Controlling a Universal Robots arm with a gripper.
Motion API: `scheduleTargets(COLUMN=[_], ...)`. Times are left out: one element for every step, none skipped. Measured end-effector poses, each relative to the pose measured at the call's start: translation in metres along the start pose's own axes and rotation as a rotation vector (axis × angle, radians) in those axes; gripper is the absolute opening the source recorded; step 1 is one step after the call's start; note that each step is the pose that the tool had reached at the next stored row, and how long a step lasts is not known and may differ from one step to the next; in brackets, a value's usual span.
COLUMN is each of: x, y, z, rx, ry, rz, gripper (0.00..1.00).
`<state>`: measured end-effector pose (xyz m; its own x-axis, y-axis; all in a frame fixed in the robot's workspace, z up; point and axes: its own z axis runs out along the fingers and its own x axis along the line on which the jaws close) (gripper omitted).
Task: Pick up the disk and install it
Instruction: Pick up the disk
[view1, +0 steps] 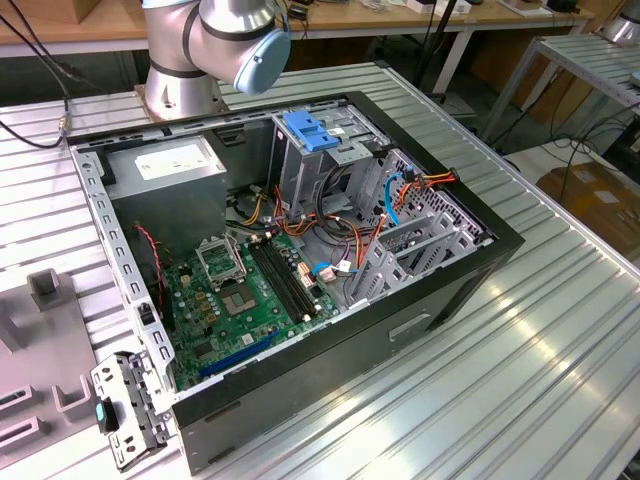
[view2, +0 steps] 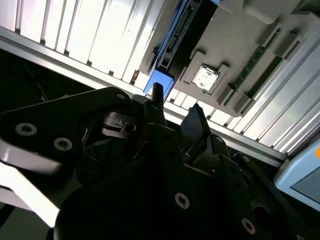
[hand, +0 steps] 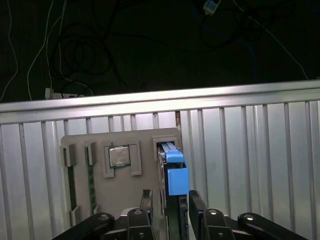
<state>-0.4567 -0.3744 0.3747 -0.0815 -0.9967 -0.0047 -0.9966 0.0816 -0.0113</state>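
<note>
Ribbed aluminium table (hand: 240, 150) runs under everything, and on it your disk (hand: 172, 172) stands on edge in a slot of the grey holder tray (hand: 145, 142), one blue side rail turned toward the first wrist view. Your gripper (hand: 169, 194) sits close to it with its fingers (hand: 146, 196) spread apart, one to each side of the disk. In the same tray you have a processor chip (hand: 119, 156) and memory sticks (hand: 91, 175). In the exterior view the open computer case (view1: 420, 310) lies on the table, its motherboard (view1: 250, 290) exposed and a blue latch (view1: 310, 130) atop the drive cage (view1: 300, 180)
</note>
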Motion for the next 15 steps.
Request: scheduleTargets(x=[0.0, 0.0, 0.0, 0.0, 0.0, 0.0, 0.0, 0.0, -0.0002, -0.0003, -0.0004, -0.001, -0.0036, -0.0044, -0.0048], y=[0.0, 0.0, 0.0, 0.0, 0.0, 0.0, 0.0, 0.0002, 0.0003, 0.0003, 0.0003, 0.0006, 0.0009, 0.0014, 0.0024], z=[0.0, 0.0, 0.0, 0.0, 0.0, 0.0, 0.0006, 0.0025, 0.0061, 0.009, 0.0122, 0.015, 0.0199, 0.0247, 0.0285], rx=[-0.0001, 0.0, 0.0, -0.0001, 0.0, 0.0, 0.0011, 0.0066, 0.0091, 0.0091, 0.0071, 0.0066, 0.0067, 0.0057, 0.0053], ry=[0.0001, 0.0, 0.0, 0.0, 0.0, 0.0, 0.0, -0.0003, -0.0004, -0.0003, 0.0, -0.0001, 0.0007, 0.0008, 0.0009], rz=[0.0, 0.0, 0.0, 0.0, 0.0, 0.0, 0.0, 0.0, 0.0, 0.0, 0.001, 0.006, 0.018, 0.02, 0.02], gripper=[0.42, 0.42, 0.42, 0.42, 0.42, 0.42, 0.44, 0.49, 0.56, 0.56, 0.56, 0.56, 0.56, 0.56, 0.56])
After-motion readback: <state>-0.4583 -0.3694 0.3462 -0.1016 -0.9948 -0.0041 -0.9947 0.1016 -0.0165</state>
